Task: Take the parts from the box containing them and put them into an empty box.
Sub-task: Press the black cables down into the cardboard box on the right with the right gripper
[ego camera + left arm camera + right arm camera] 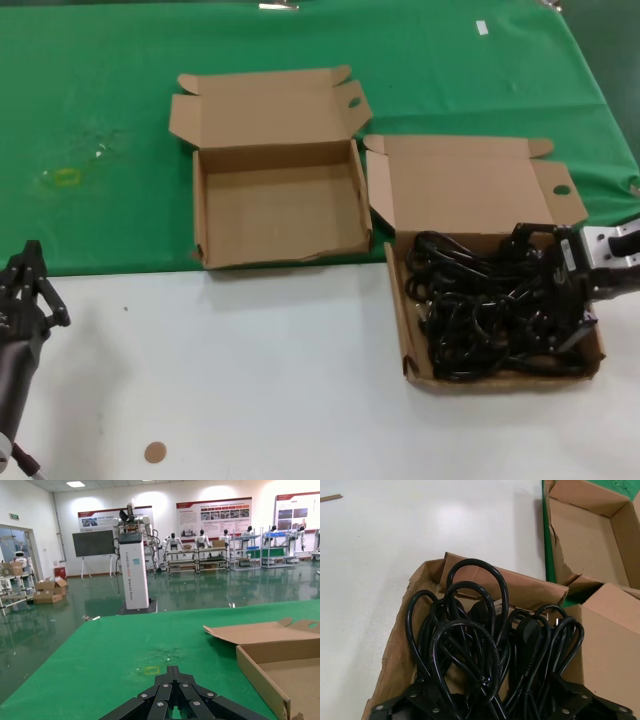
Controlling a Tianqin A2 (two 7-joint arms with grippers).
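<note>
Green cloth (100, 100) covers the far half of the table, white surface (250, 380) the near half. On the head view two open cardboard boxes sit side by side: the empty box (275, 215) lies just inside the cloth's near edge at centre, lid folded back, and the full box (410, 330) lies just to its right on the white, its lid folded back behind. Cords (480, 305) fill that box as a tangled black heap of loops and plugs.

The right gripper (560, 290) reaches in from the right edge and sits low at the right end of the heap, its jaws spread wide with cable between them. Only the right wrist view shows this closely: loops of cord (470, 645) rise between the two black finger bases, a plug (529, 630) lies among them, and the box wall (395, 660) is torn at the corner. Whether the fingers press the cable cannot be told.

The left gripper (25, 290) hangs parked at the left edge above the white surface. Its own wrist view shows its fingers (172, 692) closed to a point, with the cloth (125, 660), a corner of the empty box (265, 670) and a hall with standing robots beyond.

A small brown disc (154, 452) lies near the front edge.
</note>
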